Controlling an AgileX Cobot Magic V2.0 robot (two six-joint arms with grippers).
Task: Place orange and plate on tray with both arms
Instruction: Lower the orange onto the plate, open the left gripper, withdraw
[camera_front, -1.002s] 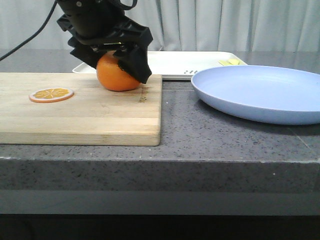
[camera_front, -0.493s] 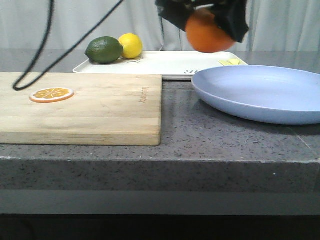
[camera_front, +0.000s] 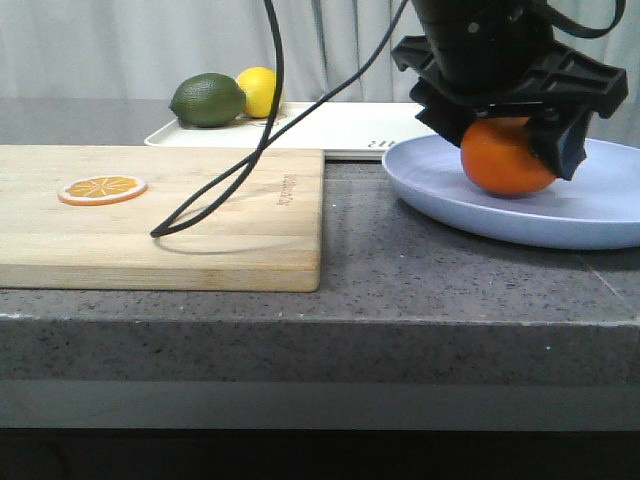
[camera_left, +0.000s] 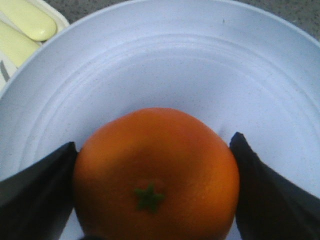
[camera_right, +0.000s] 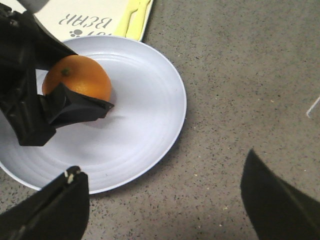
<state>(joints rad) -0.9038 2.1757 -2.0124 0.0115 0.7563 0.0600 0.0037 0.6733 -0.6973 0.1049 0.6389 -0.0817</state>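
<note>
The orange (camera_front: 505, 162) rests on the lavender-blue plate (camera_front: 520, 218) at the right of the counter. My left gripper (camera_front: 508, 148) is shut on the orange, with a finger pressed to each side. In the left wrist view the orange (camera_left: 155, 170) fills the gap of the left gripper (camera_left: 154, 145) over the plate (camera_left: 175, 65). The off-white tray (camera_front: 340, 125) lies behind the plate. My right gripper (camera_right: 165, 205) is open and empty above the counter beside the plate (camera_right: 135, 125). That view also shows the orange (camera_right: 77, 80) and a tray corner (camera_right: 95, 15).
A wooden cutting board (camera_front: 170, 215) lies at the left with an orange slice (camera_front: 102, 187) on it. A lime (camera_front: 208, 100) and a lemon (camera_front: 262, 90) sit on the tray's far left. Pale yellow pieces (camera_left: 25, 22) lie on the tray near the plate. The arm's black cable (camera_front: 230, 170) drapes over the board.
My left gripper lifted the orange off the cutting board, carried it to the right and lowered it onto the plate. The lime and lemon came into view.
</note>
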